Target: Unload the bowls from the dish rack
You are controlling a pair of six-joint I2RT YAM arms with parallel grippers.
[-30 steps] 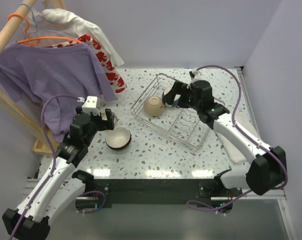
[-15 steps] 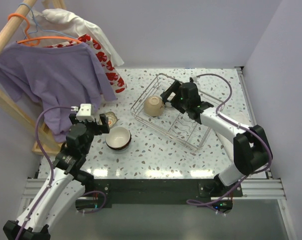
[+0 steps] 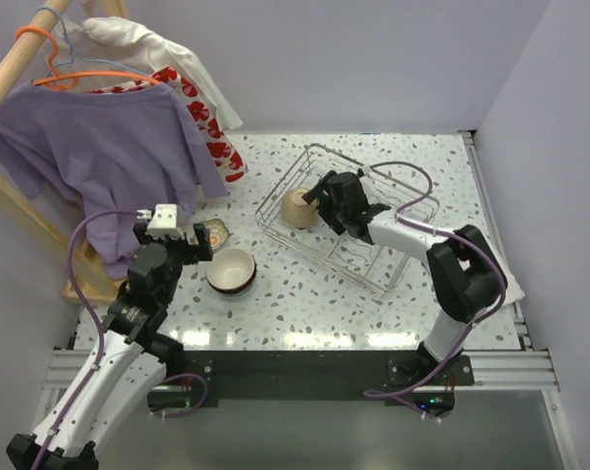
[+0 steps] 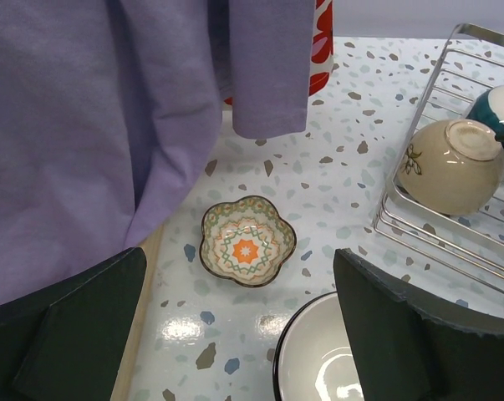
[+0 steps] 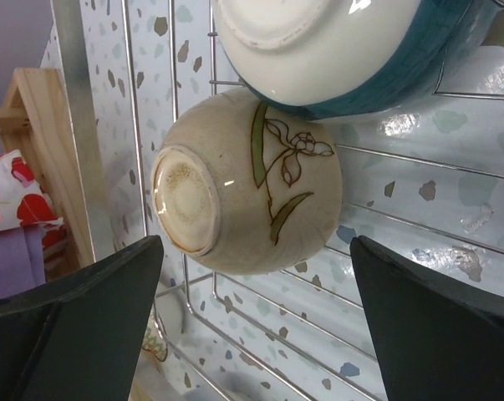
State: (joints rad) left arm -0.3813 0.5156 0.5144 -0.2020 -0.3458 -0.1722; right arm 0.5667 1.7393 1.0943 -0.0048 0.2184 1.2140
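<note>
The dish rack [image 3: 375, 266] sits slantwise on the speckled table [image 3: 304, 304], right of centre. At its left end a tan bowl [image 5: 252, 192] with a painted sprig lies tipped over, its foot ring facing outwards. A teal bowl [image 5: 335, 50] with a white base is pressed against it on the far side. The right gripper [image 3: 322, 196] reaches into the rack, its jaws spread wide on either side of the tan bowl, with a gap showing on both sides. On the table to the left of the rack a dark-rimmed bowl [image 4: 318, 361] stands upright, pale inside. The left gripper [image 3: 204, 239] hangs above the table near it, jaws wide apart and empty. Under it lies a small flower-shaped patterned dish [image 4: 247, 249], beside a hanging purple shirt [image 4: 93, 125]
</note>
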